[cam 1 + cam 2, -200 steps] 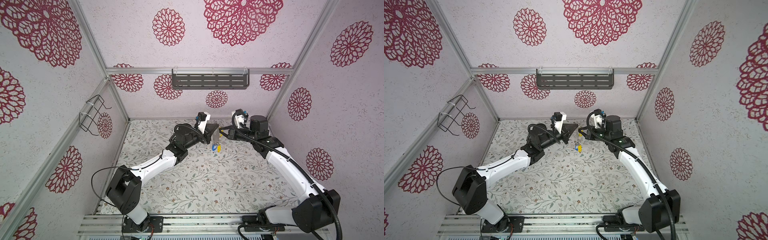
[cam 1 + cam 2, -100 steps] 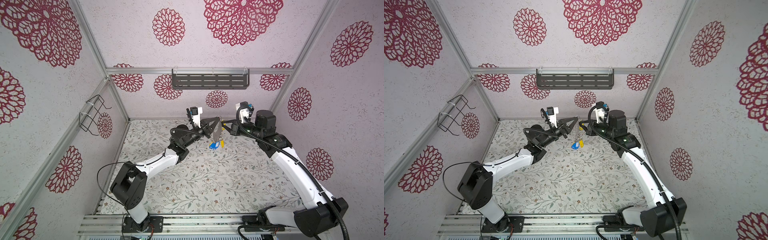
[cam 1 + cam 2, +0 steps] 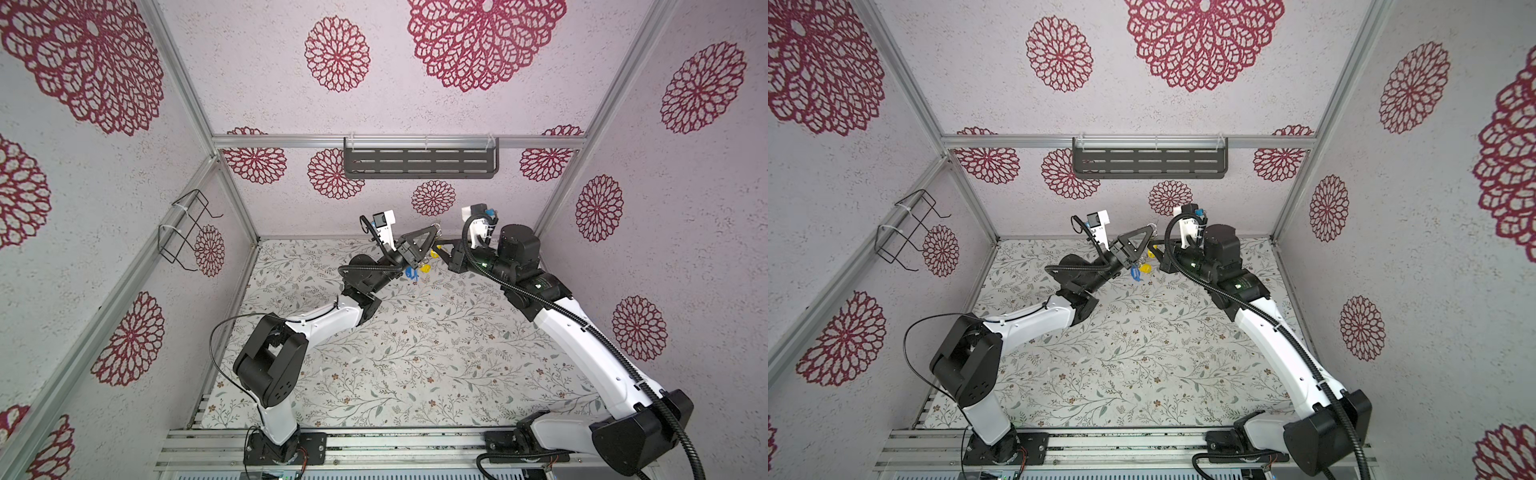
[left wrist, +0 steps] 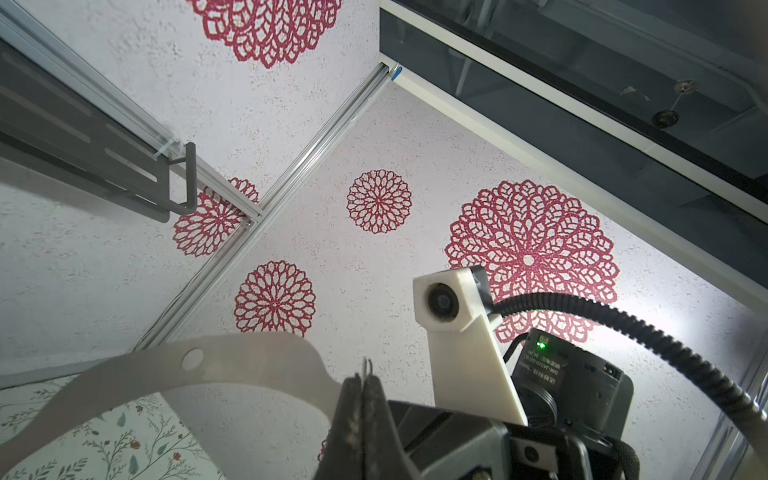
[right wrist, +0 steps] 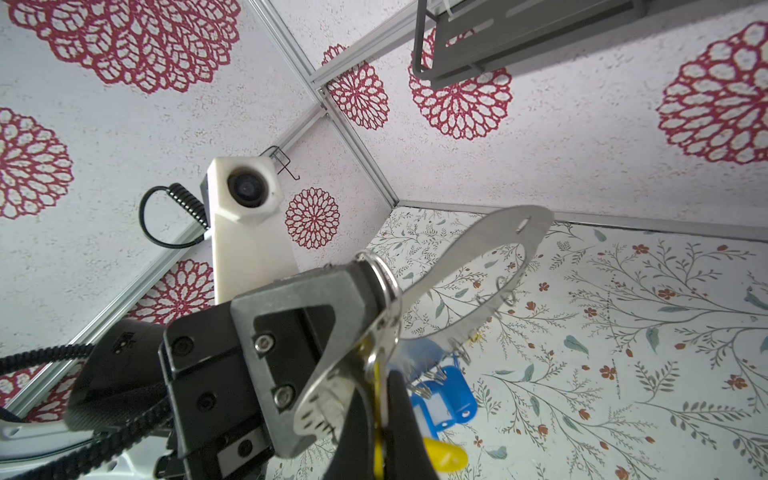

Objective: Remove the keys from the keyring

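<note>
The keyring (image 5: 498,241), a flat grey horseshoe plate, hangs in the air between both arms near the back wall; in the left wrist view it is a pale arc (image 4: 232,357). My left gripper (image 4: 365,380) (image 3: 434,229) is shut on a thin silver split ring (image 5: 382,278) at its tip. Close by, my right gripper (image 5: 380,399) (image 3: 441,245) is shut on a yellow key (image 5: 444,455) that hangs at the plate's rim. Blue keys (image 5: 440,399) dangle from the rim beside it. In both top views a blue key (image 3: 411,273) (image 3: 1135,272) and a yellow one (image 3: 424,268) (image 3: 1145,268) hang below the grippers.
A dark slotted shelf (image 3: 419,162) is fixed on the back wall above the arms. A black wire rack (image 3: 187,228) hangs on the left wall. The floral floor mat (image 3: 415,353) lies below the raised grippers.
Both grippers rose and moved toward the back wall with the keyring between them. The left wrist tilted further upward. Both grippers stayed shut.
</note>
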Robot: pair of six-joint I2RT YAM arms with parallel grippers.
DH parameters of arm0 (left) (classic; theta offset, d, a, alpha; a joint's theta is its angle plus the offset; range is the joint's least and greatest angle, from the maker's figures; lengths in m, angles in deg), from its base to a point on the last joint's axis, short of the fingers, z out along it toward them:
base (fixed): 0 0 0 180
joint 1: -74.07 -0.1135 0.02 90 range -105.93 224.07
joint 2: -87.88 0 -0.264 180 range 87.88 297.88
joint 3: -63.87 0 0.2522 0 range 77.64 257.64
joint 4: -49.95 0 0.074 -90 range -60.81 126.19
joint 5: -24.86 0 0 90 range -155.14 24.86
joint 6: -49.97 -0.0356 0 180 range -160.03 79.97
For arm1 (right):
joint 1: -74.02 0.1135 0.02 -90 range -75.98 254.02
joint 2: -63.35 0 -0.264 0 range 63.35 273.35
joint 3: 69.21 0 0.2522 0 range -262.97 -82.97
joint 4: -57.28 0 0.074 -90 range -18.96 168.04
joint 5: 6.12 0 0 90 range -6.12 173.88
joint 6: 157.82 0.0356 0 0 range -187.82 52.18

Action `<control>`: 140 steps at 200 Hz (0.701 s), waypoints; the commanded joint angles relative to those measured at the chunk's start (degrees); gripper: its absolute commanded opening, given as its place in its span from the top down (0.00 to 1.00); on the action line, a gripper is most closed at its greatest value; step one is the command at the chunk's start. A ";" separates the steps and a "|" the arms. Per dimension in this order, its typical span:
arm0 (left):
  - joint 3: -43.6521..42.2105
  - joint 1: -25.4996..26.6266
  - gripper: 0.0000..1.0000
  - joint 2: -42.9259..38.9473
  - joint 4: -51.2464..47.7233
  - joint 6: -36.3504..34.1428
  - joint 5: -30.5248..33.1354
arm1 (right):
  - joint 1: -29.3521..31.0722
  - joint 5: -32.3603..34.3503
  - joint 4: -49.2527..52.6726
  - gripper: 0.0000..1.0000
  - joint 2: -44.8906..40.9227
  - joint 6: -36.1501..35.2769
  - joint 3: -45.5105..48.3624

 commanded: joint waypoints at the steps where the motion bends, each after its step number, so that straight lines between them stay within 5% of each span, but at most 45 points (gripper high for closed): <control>1: 3.04 -1.43 1.00 0.35 4.94 1.76 5.18 | 3.09 -6.02 4.28 1.00 -1.94 -0.93 2.97; 85: 1.87 -1.53 1.00 0.01 5.37 0.89 6.06 | 10.00 -3.96 6.62 1.00 2.97 -3.33 1.52; 140: 0.63 -1.79 1.00 -0.83 5.32 0.19 5.93 | 11.45 4.88 14.49 1.00 4.12 -7.19 -1.64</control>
